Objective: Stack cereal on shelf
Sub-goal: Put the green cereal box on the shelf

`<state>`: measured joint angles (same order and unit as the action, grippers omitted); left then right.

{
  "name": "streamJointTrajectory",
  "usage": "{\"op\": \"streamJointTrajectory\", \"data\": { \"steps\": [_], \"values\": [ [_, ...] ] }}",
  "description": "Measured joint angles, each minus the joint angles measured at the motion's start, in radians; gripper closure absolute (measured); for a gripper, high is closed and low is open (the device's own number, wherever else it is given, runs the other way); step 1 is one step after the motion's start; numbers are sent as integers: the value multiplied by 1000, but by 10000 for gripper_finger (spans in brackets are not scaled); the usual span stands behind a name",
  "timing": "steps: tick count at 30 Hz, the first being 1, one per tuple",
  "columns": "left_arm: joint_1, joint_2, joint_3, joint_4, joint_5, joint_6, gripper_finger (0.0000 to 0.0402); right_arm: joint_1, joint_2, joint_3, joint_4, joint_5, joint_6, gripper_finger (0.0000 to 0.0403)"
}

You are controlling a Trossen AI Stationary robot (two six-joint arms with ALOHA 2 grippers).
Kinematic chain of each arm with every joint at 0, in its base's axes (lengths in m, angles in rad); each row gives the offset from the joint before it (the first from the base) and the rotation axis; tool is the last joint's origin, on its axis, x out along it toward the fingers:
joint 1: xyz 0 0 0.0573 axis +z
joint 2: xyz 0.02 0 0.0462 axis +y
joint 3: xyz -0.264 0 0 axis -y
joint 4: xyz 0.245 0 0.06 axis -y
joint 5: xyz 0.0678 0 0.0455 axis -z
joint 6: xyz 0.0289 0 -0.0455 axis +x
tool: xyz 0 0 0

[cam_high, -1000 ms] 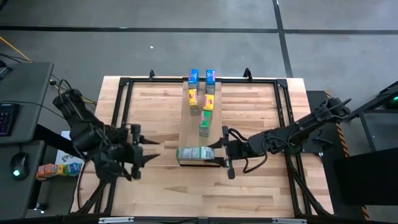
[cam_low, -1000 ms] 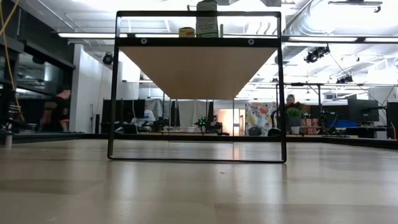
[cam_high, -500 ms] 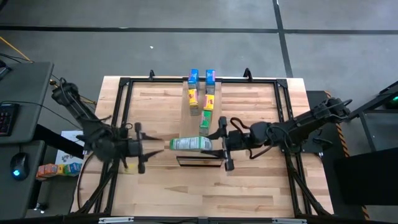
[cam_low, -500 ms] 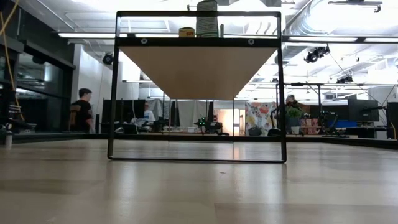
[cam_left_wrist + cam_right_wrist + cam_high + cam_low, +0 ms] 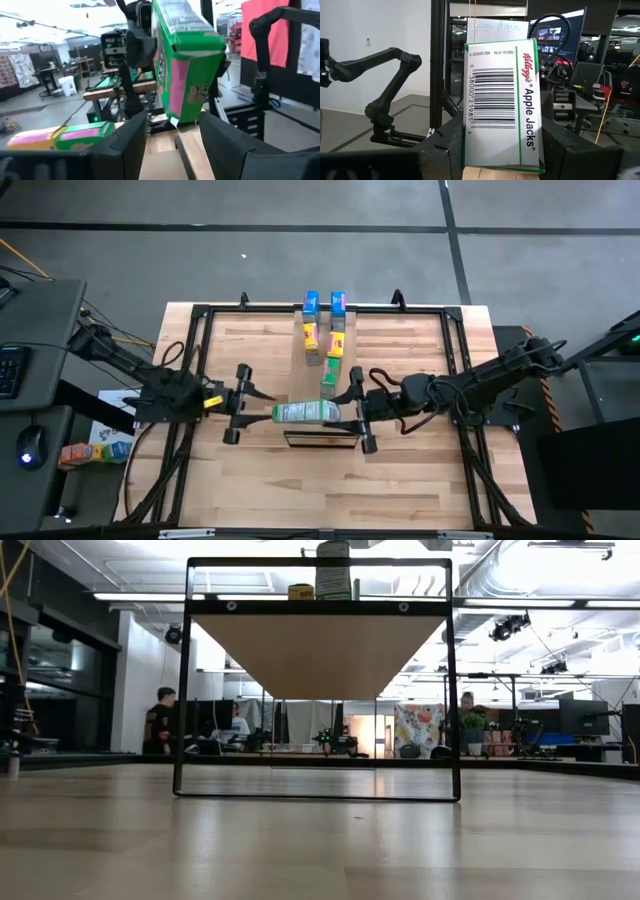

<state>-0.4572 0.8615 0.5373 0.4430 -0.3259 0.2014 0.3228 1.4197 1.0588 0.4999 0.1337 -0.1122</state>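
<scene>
My right gripper (image 5: pixel 358 418) is shut on a green Apple Jacks cereal box (image 5: pixel 305 412), held above the near end of the pale shelf board (image 5: pixel 303 380). The box also shows in the right wrist view (image 5: pixel 502 100) and the left wrist view (image 5: pixel 185 65). My left gripper (image 5: pixel 250 405) is open and level. It points at the box's free end from the table's left, and I see no touch. Several other blue, yellow and green boxes (image 5: pixel 325 330) stand in two rows on the shelf's far half. My right gripper pinches the green box between its two fingers at the box's right-hand end (image 5: pixel 472 157), one finger on each long side. The fingers come level from the table's right and lie along the box. The box is lifted clear of the shelf, lying level, barcode end toward my right gripper.
A black metal frame (image 5: pixel 200 330) carries the shelf and runs round the tabletop; the low view shows it from the front (image 5: pixel 315 606). The shelf's dark front edge (image 5: pixel 320 442) lies under the held box. Coloured boxes (image 5: pixel 95 450) sit off the table's left. A person (image 5: pixel 160 720) walks far behind.
My right gripper has lifted the green box off the shelf's near end and carried it up. My left gripper has swung from the near left toward the table's right, closing on the box's free end.
</scene>
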Motion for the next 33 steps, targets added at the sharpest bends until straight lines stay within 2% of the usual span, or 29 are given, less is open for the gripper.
{"op": "streamJointTrajectory", "data": {
  "steps": [4,16,23,28,33],
  "values": [
    [46,65,0,82,90,-8,214,-1,0,0,0,0,1,250],
    [73,149,0,225,97,18,154,-1,0,0,-2,1,0,250],
    [91,192,19,278,166,15,149,-16,40,0,42,4,-1,250],
    [91,253,50,273,158,9,149,-30,80,0,64,-1,1,250],
    [91,255,64,272,157,10,149,-19,80,0,67,-4,-8,250]
  ]
}}
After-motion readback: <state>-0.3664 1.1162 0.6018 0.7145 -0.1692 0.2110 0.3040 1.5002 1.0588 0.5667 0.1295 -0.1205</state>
